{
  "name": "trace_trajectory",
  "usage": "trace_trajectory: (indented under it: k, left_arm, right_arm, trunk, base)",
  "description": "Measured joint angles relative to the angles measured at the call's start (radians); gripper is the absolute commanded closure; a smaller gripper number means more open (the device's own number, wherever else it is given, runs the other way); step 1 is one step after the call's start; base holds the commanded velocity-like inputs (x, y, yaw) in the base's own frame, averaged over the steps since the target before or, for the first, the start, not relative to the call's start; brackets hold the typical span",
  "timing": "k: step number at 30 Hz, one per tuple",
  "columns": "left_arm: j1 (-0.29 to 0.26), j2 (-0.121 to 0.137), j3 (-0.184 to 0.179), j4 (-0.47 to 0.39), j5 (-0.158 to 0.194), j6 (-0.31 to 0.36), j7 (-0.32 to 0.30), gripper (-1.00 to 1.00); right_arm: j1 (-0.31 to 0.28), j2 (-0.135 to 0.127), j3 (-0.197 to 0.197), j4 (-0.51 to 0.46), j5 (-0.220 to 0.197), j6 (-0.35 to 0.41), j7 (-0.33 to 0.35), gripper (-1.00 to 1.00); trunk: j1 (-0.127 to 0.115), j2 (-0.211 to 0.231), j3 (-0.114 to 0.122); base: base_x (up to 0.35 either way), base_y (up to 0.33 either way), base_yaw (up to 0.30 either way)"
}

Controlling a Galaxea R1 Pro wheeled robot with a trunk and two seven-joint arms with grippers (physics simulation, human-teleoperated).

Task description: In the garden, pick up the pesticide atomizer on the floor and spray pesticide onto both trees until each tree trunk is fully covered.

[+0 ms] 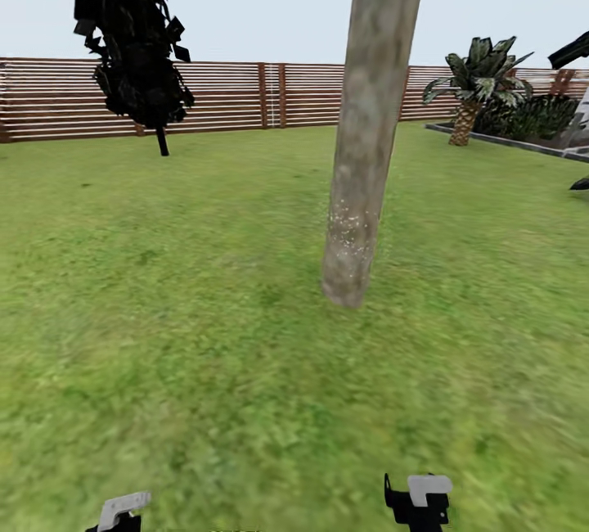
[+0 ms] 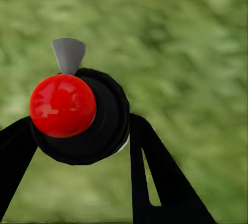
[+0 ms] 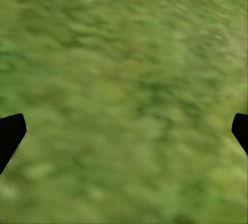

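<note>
1 small black pesticide atomizer with a red knob (image 2: pixel 77 115) sits clamped between the left gripper's (image 2: pixel 77 146) fingers over green lawn (image 1: pixel 164 335); risk: spray falling short of the thick mottled grey-tan tree trunk (image 1: pixel 364 147), which bears white pesticide specks (image 1: pixel 350 229) only low down; black conifer (image 1: pixel 131 33) left, slatted reddish-brown fence (image 1: pixel 270 94) behind, palm (image 1: pixel 478 82) right; right gripper (image 3: pixel 124 131) spread wide, empty.

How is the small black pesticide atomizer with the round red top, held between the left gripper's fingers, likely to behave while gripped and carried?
The small black pesticide atomizer with the round red top looks rigid, so it probably won't deform under the left gripper. Its rounded body may twist or slip between the dark fingers. Being no wider than the grip, it is likely light.
</note>
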Motion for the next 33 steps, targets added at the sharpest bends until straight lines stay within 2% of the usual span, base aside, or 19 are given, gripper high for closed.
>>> trace_trajectory:
  k: [16, 20, 27, 33]
  left_arm:
    - [0.000, -0.003, -0.001, 0.000, -0.001, 0.001, 0.000, 1.00]
    - [0.000, -0.003, 0.000, 0.000, 0.003, 0.000, 0.001, 1.00]
    - [0.000, -0.002, 0.000, 0.000, 0.005, 0.000, 0.001, 1.00]
    - [0.000, 0.002, 0.002, -0.002, 0.006, 0.000, 0.001, 1.00]
  right_arm:
    - [0.000, 0.001, 0.000, 0.000, 0.000, 0.000, 0.000, -1.00]
    - [0.000, 0.001, 0.000, 0.000, 0.000, 0.000, 0.000, -1.00]
    - [0.000, 0.000, 0.000, 0.000, 0.000, 0.000, -0.001, -1.00]
    - [0.000, 0.001, 0.000, 0.000, 0.001, -0.001, -0.001, -1.00]
  trunk:
    - [0.000, 0.000, 0.000]
    - [0.001, 0.000, 0.000]
    - [0.001, 0.000, 0.000]
    - [0.000, 0.000, 0.000]
  base:
    - [-0.003, 0.000, 0.282]
    - [-0.274, -0.018, 0.282]
    - [-0.278, -0.195, 0.282]
    - [-0.017, -0.285, 0.282]
